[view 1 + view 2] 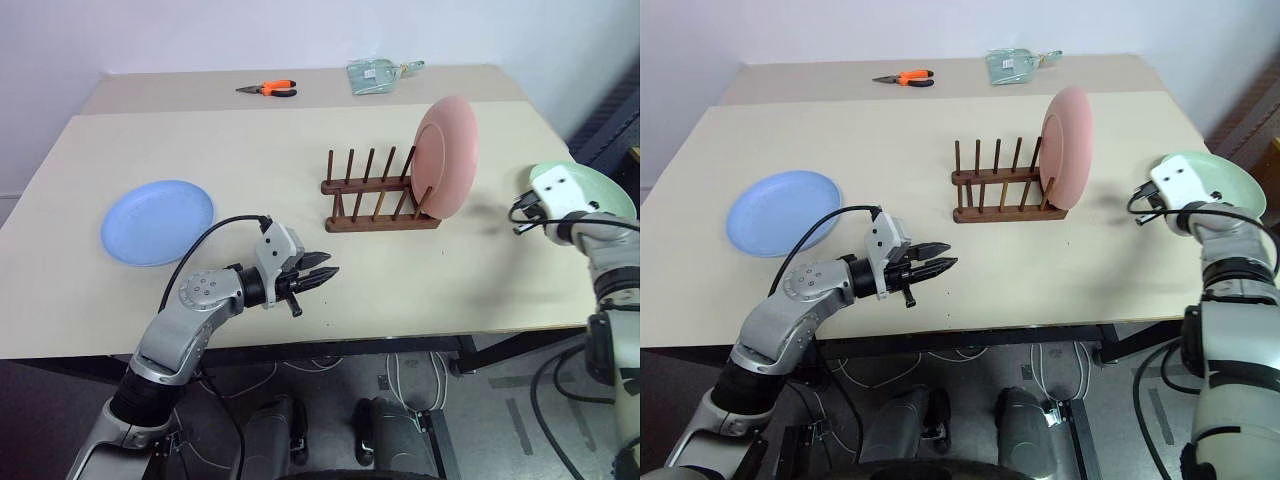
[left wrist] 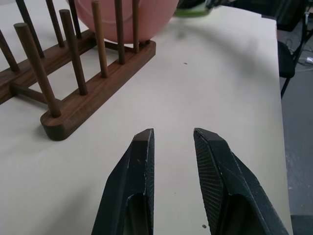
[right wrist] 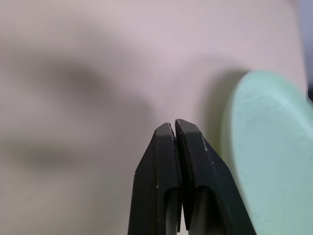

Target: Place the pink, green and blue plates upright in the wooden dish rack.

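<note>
The pink plate [image 1: 447, 155] stands upright in the right end slot of the wooden dish rack [image 1: 375, 190] at mid table. Flat on the table at the left lies the blue plate [image 1: 158, 221]. The green plate [image 1: 600, 190] is at the table's right edge, partly covered by my right hand. My right gripper [image 3: 174, 128] is shut, fingertips pressed together with nothing seen between them, and the green plate [image 3: 266, 161] sits close beside them. Near the front edge, my left gripper [image 1: 325, 275] points toward the rack, open and holding nothing.
Orange-handled pliers [image 1: 270, 88] and a clear plastic packet [image 1: 378, 75] lie at the far side of the table. The rack's left slots stand free. The table's right edge runs beneath the green plate.
</note>
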Action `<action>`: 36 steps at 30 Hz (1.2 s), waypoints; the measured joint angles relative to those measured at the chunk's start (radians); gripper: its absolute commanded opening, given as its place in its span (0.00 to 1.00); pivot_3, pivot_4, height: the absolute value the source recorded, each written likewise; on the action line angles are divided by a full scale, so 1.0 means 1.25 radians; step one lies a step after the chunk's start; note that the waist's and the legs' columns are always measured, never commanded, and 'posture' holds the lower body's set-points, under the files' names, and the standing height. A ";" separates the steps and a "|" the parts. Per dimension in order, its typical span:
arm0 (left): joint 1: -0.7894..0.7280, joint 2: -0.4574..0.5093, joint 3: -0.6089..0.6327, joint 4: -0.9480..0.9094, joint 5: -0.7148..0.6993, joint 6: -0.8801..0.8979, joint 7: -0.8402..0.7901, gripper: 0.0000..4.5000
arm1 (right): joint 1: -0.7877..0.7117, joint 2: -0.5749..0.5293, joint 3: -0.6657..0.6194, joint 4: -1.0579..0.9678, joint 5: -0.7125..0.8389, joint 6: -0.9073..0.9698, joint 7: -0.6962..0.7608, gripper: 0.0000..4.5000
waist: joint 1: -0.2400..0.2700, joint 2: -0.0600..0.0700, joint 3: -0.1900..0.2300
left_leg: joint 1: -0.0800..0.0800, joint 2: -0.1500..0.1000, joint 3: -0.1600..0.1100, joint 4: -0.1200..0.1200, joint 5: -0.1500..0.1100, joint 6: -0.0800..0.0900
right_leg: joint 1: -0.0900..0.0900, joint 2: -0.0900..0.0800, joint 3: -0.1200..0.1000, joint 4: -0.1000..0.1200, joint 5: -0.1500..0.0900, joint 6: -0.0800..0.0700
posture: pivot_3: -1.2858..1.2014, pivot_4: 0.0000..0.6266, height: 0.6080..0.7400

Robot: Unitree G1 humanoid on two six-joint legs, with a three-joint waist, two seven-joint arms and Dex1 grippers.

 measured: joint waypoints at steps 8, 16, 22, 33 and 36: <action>-0.022 -0.015 -0.010 0.014 -0.001 0.000 -0.012 0.28 | 0.059 -0.016 0.017 -0.034 -0.017 0.041 -0.022 0.74 | -0.001 0.000 0.000 | 0.000 0.000 0.000 0.000 0.000 0.000 | 0.000 -0.001 0.000 0.000 0.000 0.000 | 0.52 0.24 1.00; -0.032 -0.016 -0.011 0.028 0.000 -0.005 -0.024 0.28 | -0.021 0.030 0.072 0.054 -0.087 0.061 -0.140 0.74 | -0.003 0.000 0.000 | 0.000 0.000 0.000 0.000 0.000 0.000 | 0.000 0.000 0.000 0.000 0.000 0.000 | 0.52 0.24 1.00; -0.004 -0.013 -0.008 0.021 0.001 -0.005 -0.010 0.28 | -0.060 0.048 0.085 0.098 -0.112 0.106 -0.189 0.56 | 0.000 0.000 0.000 | 0.000 0.000 0.000 0.000 0.000 0.000 | 0.000 0.000 0.000 0.000 0.000 0.000 | 0.52 0.24 1.00; 0.022 -0.005 -0.001 -0.006 0.001 -0.004 0.009 0.28 | -0.062 0.052 0.083 0.108 -0.125 0.117 -0.218 0.01 | -0.002 0.000 0.000 | 0.000 0.000 0.000 0.000 0.000 0.000 | 0.000 0.000 0.000 0.000 0.000 0.000 | 0.52 0.24 1.00; 0.021 -0.005 -0.001 -0.006 0.001 -0.004 0.008 0.28 | -0.061 0.052 0.079 0.108 -0.124 0.114 -0.212 0.01 | -0.002 0.000 0.000 | 0.000 0.000 0.000 0.000 0.000 0.000 | 0.000 0.000 0.000 0.000 0.000 0.000 | 0.52 0.24 1.00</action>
